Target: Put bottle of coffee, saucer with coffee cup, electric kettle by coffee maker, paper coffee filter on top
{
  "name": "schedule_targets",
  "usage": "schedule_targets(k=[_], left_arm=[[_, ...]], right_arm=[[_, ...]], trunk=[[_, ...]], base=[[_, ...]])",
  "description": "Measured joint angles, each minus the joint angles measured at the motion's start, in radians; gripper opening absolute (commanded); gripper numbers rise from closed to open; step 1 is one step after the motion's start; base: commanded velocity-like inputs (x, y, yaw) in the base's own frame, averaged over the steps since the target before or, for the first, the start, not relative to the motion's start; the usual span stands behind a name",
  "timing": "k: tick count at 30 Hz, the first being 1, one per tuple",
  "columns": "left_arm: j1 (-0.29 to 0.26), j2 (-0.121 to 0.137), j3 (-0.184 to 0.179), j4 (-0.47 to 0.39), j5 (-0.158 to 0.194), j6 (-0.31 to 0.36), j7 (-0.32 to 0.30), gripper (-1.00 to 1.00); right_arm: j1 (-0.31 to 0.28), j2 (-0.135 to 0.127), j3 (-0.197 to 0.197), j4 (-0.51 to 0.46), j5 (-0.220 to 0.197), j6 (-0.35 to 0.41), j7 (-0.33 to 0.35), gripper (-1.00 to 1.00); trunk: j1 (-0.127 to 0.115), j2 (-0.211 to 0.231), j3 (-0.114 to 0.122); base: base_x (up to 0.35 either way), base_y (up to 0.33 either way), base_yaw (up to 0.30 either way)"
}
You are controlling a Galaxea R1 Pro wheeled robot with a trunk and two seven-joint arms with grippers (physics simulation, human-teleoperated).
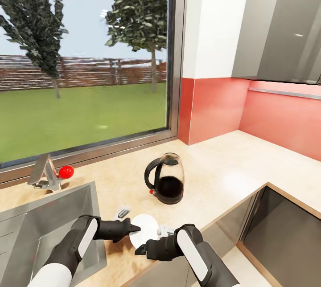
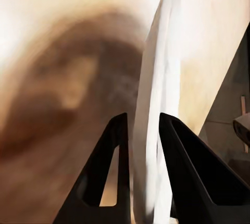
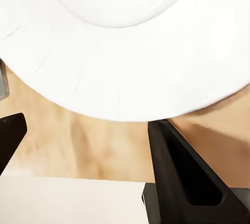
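Down at the near edge of the desk [image 1: 223, 171], both arms are working around the saucer [image 1: 143, 230], and what a tight spot it is! The left gripper [image 1: 133, 227] is pinching the white dish by its rim, jaws closing on it from both faces; from the left wrist camera the saucer [image 2: 156, 114] is showing edge-on, standing between the two black fingers [image 2: 117, 172], which are pressing against it. The right gripper [image 1: 141, 248] is sitting just beside the dish on the side nearer the robot, its jaws spreading wide with nothing between them; through the right wrist camera the saucer's [image 3: 125, 52] broad white rim is hanging over the beige desk, with one dark finger [image 3: 182, 182] clear of it. Farther back, the electric kettle [image 1: 167, 179] is standing upright on the desk, well apart from the saucer, its black handle facing the sink [image 1: 26, 229]. By the window, a faucet [image 1: 44, 172] and a small red ball [image 1: 66, 171] are sitting behind the basin.
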Motion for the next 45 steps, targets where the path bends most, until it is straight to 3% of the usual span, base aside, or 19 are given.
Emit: schedule_targets(k=[13,18,25,30,33,37,45], left_arm=[[0.0,0.006,-0.001,-0.007,0.006,0.002,0.0,-1.0],[-0.007,0.014,0.006,-0.01,-0.01,-0.003,-0.004,-1.0],[-0.013,0.036,0.011,-0.011,-0.007,-0.001,-0.004,-1.0],[-0.017,0.08,0.014,-0.014,0.013,0.003,-0.005,-1.0],[-0.025,0.124,0.025,-0.015,0.027,-0.007,-0.005,-1.0],[-0.035,0.18,0.033,-0.015,0.089,-0.006,-0.005,-1.0],[-0.038,0.288,0.035,-0.017,0.238,-0.003,-0.005,-1.0]], right_arm=[[0.0,0.0,0.0,-0.005,-0.003,0.001,-0.001,1.0],[0.0,0.0,-0.002,-0.019,-0.004,0.001,-0.001,1.0],[0.0,0.0,-0.007,-0.118,0.005,0.001,-0.003,1.0],[0.0,0.0,-0.008,-0.137,0.005,0.001,-0.003,1.0],[0.0,0.0,-0.009,-0.14,0.005,0.001,-0.003,1.0],[0.0,0.0,-0.014,-0.141,0.004,0.001,-0.003,1.0],[0.0,0.0,-0.066,-0.189,0.005,0.001,-0.003,1.0]], trunk=[[0.0,0.0,0.0],[0.0,0.0,0.0],[0.0,0.0,0.0],[0.0,0.0,0.0],[0.0,0.0,0.0],[0.0,0.0,0.0],[0.0,0.0,0.0]], base=[[0.0,0.0,0.0],[0.0,0.0,0.0],[0.0,0.0,0.0],[0.0,0.0,0.0],[0.0,0.0,0.0],[0.0,0.0,0.0],[-0.003,0.0,0.0]])
